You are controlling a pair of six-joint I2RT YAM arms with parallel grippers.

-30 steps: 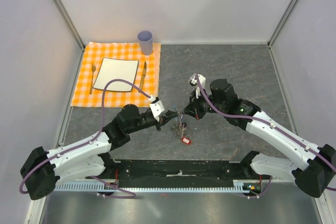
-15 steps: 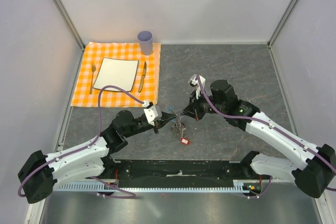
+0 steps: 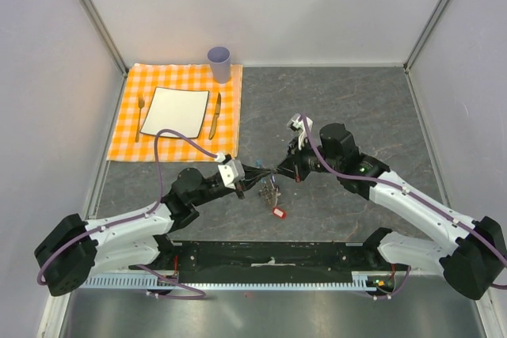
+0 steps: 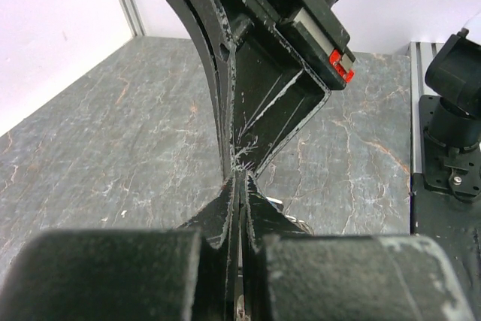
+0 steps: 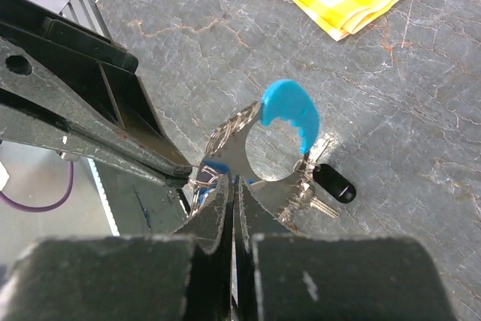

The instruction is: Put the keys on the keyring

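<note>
Clenched tight, the right hand [image 5: 231,183] pinches the silver chain keyring [image 5: 290,110] by its loop, curved cyan plastic clasp uppermost, over the grey stone-patterned bench [image 3: 364,100] near the middle of its near edge. The left hand [image 3: 261,173], also clenched, meets the chain; whether it grips a link is hidden. Small silver keys [image 5: 302,195] dangle beneath, partly blurred.

No txt, labels, brands or nos. legible in any view.

keyring [image 5: 289,113] shiny metal chain, glossy cyan plastic; table [image 5: 376,73] matt, stone-veined
</note>
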